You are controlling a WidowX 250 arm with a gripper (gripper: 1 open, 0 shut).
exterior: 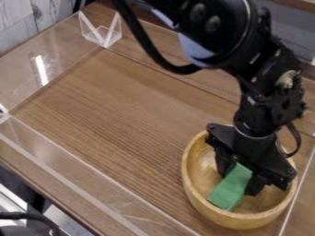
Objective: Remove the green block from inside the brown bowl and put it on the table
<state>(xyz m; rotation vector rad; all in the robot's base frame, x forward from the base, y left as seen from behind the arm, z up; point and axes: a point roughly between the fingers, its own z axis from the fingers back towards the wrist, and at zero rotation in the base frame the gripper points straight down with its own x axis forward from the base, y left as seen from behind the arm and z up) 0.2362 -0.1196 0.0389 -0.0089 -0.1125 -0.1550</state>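
Green block (231, 192) looks light, stiff, maybe slick; fingers (226, 162) straddle its far end inside the bowl (197, 181), so pinch across its narrow sides.

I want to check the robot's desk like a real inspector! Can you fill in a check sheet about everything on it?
Surface: brown wood-grain table, bare where it shows.
Job's things: green block lies tilted inside the brown bowl, which sits near the table's right front corner.
Clutter: nothing seen.
Grippers: black gripper points down into the bowl, a finger on each side of the block's upper end; whether it already pinches the block I cannot tell.
Cables: black cable loops along the arm.
Surroundings: clear acrylic wall around the table's edges.
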